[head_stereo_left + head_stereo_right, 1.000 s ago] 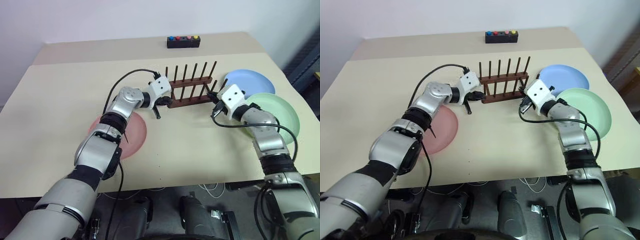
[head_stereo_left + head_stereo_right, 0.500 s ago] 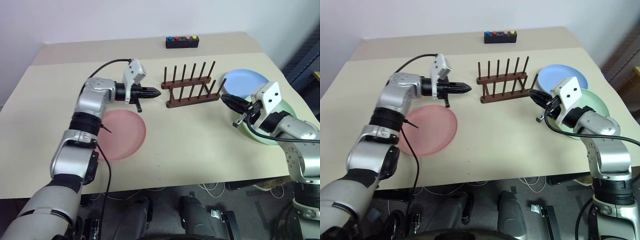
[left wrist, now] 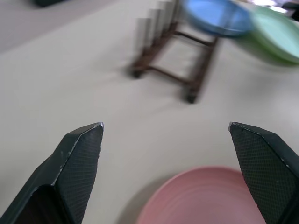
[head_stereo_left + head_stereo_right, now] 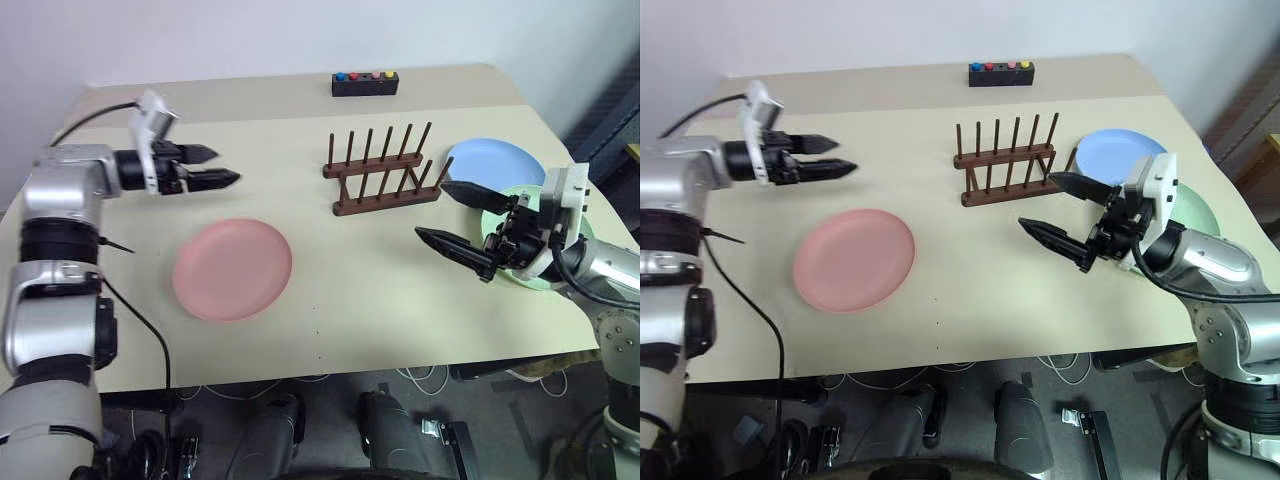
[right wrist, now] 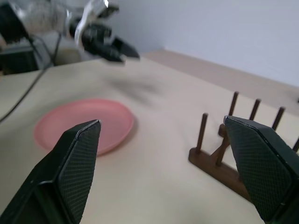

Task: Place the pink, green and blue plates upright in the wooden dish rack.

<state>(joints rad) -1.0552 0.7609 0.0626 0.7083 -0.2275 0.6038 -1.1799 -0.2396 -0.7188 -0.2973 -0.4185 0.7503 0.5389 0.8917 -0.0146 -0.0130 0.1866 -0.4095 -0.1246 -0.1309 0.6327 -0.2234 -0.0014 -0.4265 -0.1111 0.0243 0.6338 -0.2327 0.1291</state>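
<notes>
Beige matte table [image 4: 350, 330] against a plain white wall, nothing fancy. Far left, the left gripper [image 4: 222, 167] hangs in the air over the tabletop, fingers spread wide, holding nothing. Next over, the pink plate [image 4: 232, 269] lies flat, smooth and round. The dark wooden dish rack [image 4: 382, 170] with thin pegs stands mid-table, no plates in it. Right gripper [image 4: 447, 215] is wide open and empty too. The blue plate [image 4: 492, 163] and green plate [image 4: 503, 205] lie flat at the right edge.

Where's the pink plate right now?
The pink plate lies flat on the table's left half in the head views, left of and nearer than the wooden dish rack, held by neither hand.
</notes>
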